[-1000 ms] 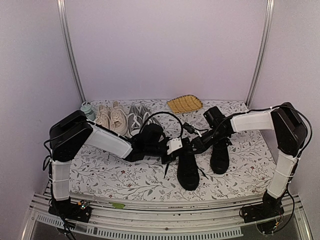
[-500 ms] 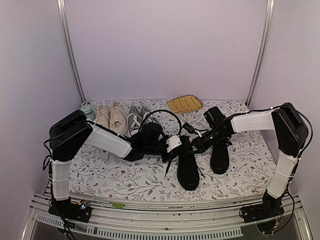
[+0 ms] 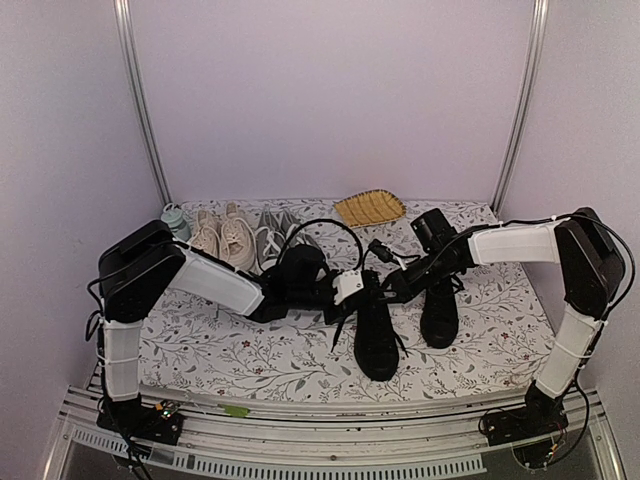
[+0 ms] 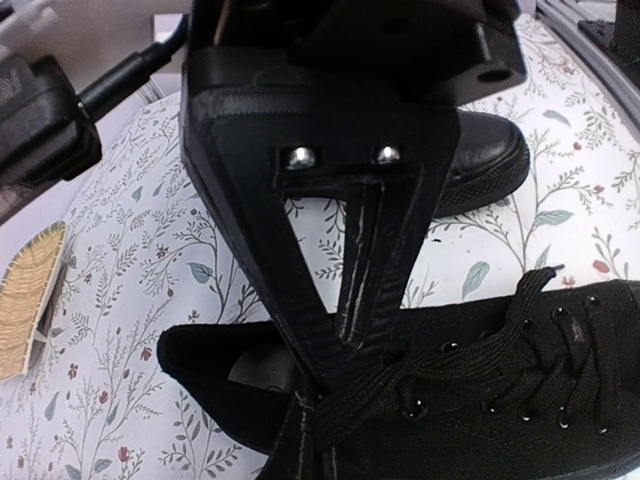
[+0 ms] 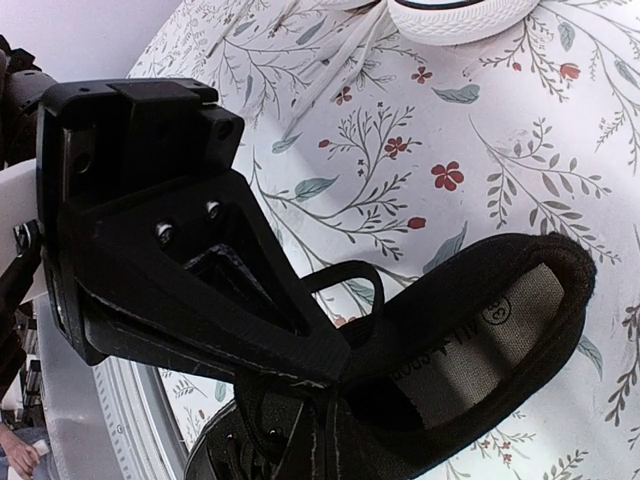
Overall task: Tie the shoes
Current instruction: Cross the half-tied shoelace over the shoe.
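Shoes (image 3: 377, 335): matte black canvas | left tool (image 4: 316, 388) pinching flat lace (image 4: 445, 362) | right tool (image 5: 335, 365) pressed together

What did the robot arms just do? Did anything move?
The right gripper snapped shut at the near black shoe's opening; what it pinched is unclear. Its elbow swung slightly right. The left gripper stayed shut on the lace, and neither that shoe nor the other black shoe moved.

Top camera sits high behind the near edge of the table (image 3: 200, 350), looking down across it to the back wall (image 3: 330, 100). Both wrist cameras press in close on the same black sneaker (image 3: 376, 345), sharing its collar (image 5: 560, 290).
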Robot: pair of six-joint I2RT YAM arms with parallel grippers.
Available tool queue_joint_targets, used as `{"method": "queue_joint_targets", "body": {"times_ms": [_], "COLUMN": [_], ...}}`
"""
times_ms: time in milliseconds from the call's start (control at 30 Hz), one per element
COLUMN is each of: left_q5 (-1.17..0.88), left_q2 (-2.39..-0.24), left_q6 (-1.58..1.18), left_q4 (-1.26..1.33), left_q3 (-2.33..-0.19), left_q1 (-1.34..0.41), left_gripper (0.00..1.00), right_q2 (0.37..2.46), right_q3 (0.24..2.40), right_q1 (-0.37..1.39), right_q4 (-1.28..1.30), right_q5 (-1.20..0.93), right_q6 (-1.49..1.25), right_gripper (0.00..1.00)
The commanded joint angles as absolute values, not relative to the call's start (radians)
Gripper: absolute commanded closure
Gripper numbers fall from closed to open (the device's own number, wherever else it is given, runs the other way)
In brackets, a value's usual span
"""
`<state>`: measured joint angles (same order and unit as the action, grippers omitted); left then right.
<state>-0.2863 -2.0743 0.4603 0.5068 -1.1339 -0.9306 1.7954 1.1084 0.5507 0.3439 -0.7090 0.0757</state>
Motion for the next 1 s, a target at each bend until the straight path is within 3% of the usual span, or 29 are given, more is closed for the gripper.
{"method": "queue_joint_targets", "body": {"times_ms": [0, 167, 300, 533, 700, 967], "left_q5": [-0.305, -0.307, -0.307, -0.286, -0.266, -0.205], "left_q2": [-2.052, -1.986, -1.910, -1.901, -1.918, -1.909], "left_q6": [0.463, 0.466, 0.454, 0.452, 0.450, 0.434], "left_q4": [0.479, 0.495, 0.515, 0.530, 0.517, 0.497], "left_q3": [-1.130, -1.069, -1.021, -0.999, -1.019, -1.013], "left_q1": [-0.935, -0.936, -0.943, -0.955, -0.962, -0.956], "left_gripper": [0.86, 0.66, 0.59, 0.59, 0.76, 0.77], "right_q2": [1.772, 1.765, 1.766, 1.764, 1.758, 1.747], "right_q3": [1.108, 1.097, 1.091, 1.090, 1.088, 1.083], "right_q1": [0.549, 0.549, 0.550, 0.549, 0.549, 0.549], "right_q4": [0.296, 0.303, 0.298, 0.300, 0.301, 0.312], "right_q5": [-0.703, -0.711, -0.718, -0.719, -0.720, -0.707], "right_q6": [0.065, 0.063, 0.056, 0.056, 0.055, 0.059], "right_gripper": [0.99, 0.99, 0.99, 0.99, 0.99, 0.99]}}
